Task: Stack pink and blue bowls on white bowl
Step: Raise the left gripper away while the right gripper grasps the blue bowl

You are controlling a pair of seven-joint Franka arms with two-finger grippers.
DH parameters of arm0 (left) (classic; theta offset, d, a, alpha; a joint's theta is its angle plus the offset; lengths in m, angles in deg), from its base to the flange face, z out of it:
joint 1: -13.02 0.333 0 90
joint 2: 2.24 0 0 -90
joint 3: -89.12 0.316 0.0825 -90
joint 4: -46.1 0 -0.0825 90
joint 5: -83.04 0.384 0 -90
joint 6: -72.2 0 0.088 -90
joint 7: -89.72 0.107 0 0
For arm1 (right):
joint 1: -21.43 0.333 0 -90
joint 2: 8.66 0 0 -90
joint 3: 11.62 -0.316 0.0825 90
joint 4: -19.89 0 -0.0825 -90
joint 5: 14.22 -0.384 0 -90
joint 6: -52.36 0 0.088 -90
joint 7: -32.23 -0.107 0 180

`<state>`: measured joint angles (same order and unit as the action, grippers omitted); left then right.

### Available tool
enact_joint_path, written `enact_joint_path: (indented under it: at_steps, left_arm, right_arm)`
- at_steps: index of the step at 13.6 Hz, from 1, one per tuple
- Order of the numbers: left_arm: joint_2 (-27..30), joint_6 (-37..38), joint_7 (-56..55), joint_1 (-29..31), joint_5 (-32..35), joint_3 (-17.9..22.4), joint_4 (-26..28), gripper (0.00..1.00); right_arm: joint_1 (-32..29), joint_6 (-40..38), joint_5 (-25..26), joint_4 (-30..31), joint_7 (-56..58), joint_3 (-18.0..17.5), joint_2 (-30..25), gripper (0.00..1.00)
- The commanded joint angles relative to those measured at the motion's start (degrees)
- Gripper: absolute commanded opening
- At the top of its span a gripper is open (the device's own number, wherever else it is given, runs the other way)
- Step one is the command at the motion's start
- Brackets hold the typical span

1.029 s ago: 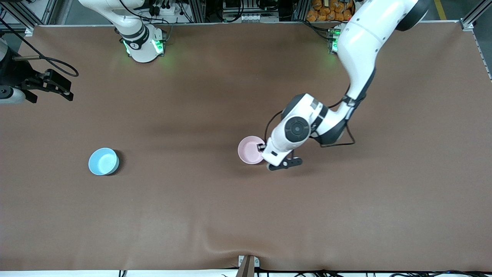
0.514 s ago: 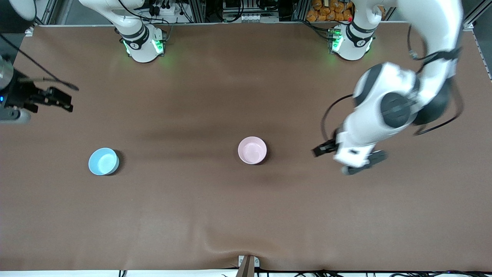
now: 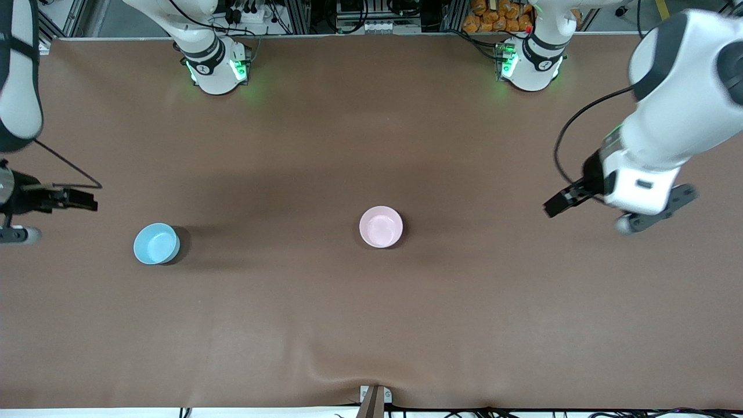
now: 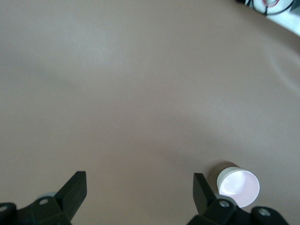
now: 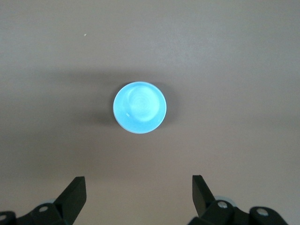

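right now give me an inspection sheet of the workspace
surface: brown table cover, slightly rippled at the edge nearest the front camera.
job's things: pink bowl upright mid-table; blue bowl upright toward the right arm's end. Pink stacked in the white bowl, blue apart. No separate white bowl seen.
clutter: nothing seen.
grippers: left gripper open, empty, over bare table at the left arm's end; right gripper open, empty, up beside the blue bowl.
cables: black cable looping along the left arm's wrist; another at the right wrist.
surroundings: frame rails, wiring and orange items past the table edge by the bases.

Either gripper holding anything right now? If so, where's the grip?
Nothing held. Left gripper and right gripper are both open and empty; pink bowl and blue bowl sit on the table.
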<state>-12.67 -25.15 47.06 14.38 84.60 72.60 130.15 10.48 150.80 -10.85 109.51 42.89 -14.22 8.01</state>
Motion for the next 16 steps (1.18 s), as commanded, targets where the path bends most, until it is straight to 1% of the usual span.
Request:
enact_joint_path:
  at_steps: [1, 3, 4, 6, 7, 9, 10, 11, 12, 13, 16]
  left_arm:
    - [4.89, 4.17, 7.2, 3.82, 0.99, -0.45, 1.47, 1.0]
    - [5.86, 6.2, 12.67, 5.58, 0.73, -0.45, 1.64, 1.0]
    - [5.95, 7.08, 13.56, 5.94, 0.64, -0.45, 1.82, 1.0]
    - [5.43, 7.09, 14.18, 5.94, 0.81, -0.45, 1.82, 1.0]
    - [5.34, 7.0, 14.27, 5.94, 0.81, -0.53, 1.82, 1.0]
    - [4.99, 7.0, 14.36, 5.68, 0.81, -0.71, 1.91, 1.0]
    - [4.99, 7.08, 14.53, 5.76, 0.64, -0.88, 1.91, 1.0]
    - [4.99, 7.17, 16.36, 5.68, 0.37, -0.88, 1.91, 1.0]
    - [5.25, 7.87, 19.69, 5.68, 0.2, -0.97, 1.91, 1.0]
    - [5.77, 9.27, 21.46, 5.68, 0.2, -1.06, 1.73, 1.0]
    - [7.36, 11.74, 20.96, 5.5, 0.2, -1.15, 1.64, 1.0]
  right_arm:
    - [-2.14, 5.69, 0.05, 2.39, 1.38, -0.92, 3.26, 1.0]
    - [-3.54, 10.0, 0.05, 2.92, 1.56, -0.92, 7.82, 1.0]
    - [-4.59, 11.24, -0.03, 2.92, 2.95, -1.09, 9.85, 1.0]
    - [-5.48, 12.39, -3.0, 2.92, 5.24, -1.01, 12.24, 1.0]
    - [-5.92, 12.92, -3.54, 3.01, 5.34, -1.0, 13.9, 0.93]
    - [-5.84, 13.54, -3.72, 3.01, 5.25, -1.09, 15.58, 0.86]
    - [-5.66, 13.89, -3.72, 3.01, 5.34, -1.09, 16.28, 0.8]
    - [-5.57, 14.85, -3.55, 3.01, 5.68, -1.0, 16.98, 0.78]
    - [-5.48, 15.38, -3.37, 3.01, 6.47, -1.09, 17.16, 0.72]
    - [-5.66, 16.08, -3.37, 3.1, 7.61, -1.09, 17.43, 0.69]
    - [-6.27, 19.59, -3.37, 4.06, 10.08, -1.09, 19.01, 0.68]
